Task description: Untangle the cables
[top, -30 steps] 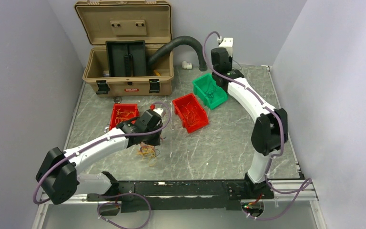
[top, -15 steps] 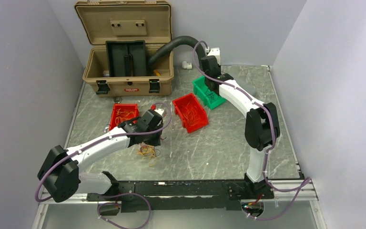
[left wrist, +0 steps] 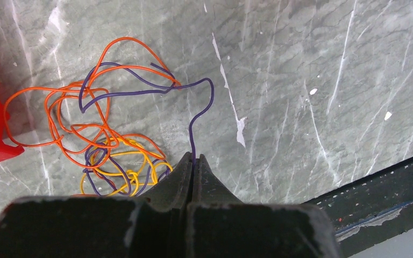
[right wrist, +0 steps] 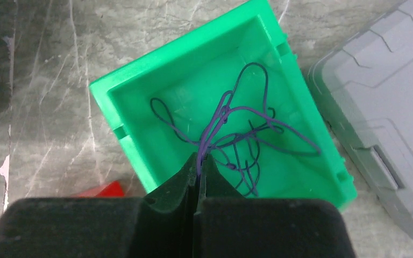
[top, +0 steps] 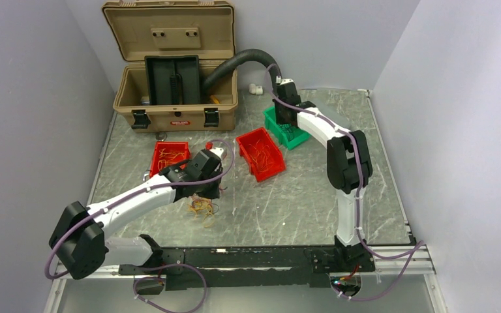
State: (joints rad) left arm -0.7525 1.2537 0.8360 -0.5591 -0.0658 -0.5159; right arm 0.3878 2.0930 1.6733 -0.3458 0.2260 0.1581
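1. Nearby, the left gripper (left wrist: 193,161) stays pinched on a purple strand (left wrist: 190,131) of the cable tangle (left wrist: 105,142) on the marble table (left wrist: 312,80).
2. Farther back, the right gripper (right wrist: 199,160) has swung over the green bin (right wrist: 193,64), clamping purple wires (right wrist: 220,115).
3. Open tan case (top: 169,39) against grey walls (top: 32,98).

The grey stone-patterned bench (left wrist: 312,80) looked smooth and faintly glossy, veined in white. On it, the thin orange, yellow and purple cables (left wrist: 105,141) had a slick plastic skin. The left black fingers (left wrist: 178,180) were matt, with rough, chipped edges. The far green plastic bin (right wrist: 134,102) was smoothly moulded with a soft sheen, and the thin purple cables (right wrist: 223,115) in it were equally slick. The tan plastic case (top: 169,39) was matt, and the black corrugated hose (top: 235,60) was ribbed.
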